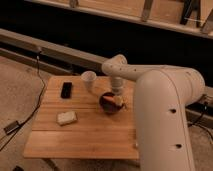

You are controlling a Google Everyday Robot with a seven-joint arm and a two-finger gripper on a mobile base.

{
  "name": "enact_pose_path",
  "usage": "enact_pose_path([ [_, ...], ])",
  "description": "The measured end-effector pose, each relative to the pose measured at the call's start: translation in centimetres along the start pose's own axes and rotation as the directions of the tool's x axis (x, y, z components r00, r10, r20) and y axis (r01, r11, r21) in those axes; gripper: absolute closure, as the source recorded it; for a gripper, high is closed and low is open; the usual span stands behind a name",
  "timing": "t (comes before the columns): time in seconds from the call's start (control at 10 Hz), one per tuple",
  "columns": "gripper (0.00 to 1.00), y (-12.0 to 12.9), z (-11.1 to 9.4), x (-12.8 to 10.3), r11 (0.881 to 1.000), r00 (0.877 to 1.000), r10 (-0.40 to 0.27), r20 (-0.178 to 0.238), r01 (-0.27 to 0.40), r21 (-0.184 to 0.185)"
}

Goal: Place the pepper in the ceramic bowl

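Note:
The ceramic bowl [109, 103], dark maroon and round, sits on the wooden table [85, 132] right of centre. My gripper [118, 96] points down over the bowl's back right rim, at the end of the white arm [125, 72]. A small orange-red bit, which I take for the pepper [119, 102], shows just left of the gripper, toward the bowl's back left. I cannot tell whether it is held or lies in the bowl.
A small white cup [89, 80] stands just behind and left of the bowl. A black phone-like object [66, 90] lies at the back left, and a pale sponge [66, 118] at the left front. The robot's large white body [165, 125] covers the table's right side.

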Motion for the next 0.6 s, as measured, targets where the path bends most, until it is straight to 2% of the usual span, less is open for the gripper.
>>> enact_pose_path([
  [0.6, 0.32, 0.0, -0.4, 1.2, 1.000, 1.000, 0.016, -0.012, -0.016, 0.014],
])
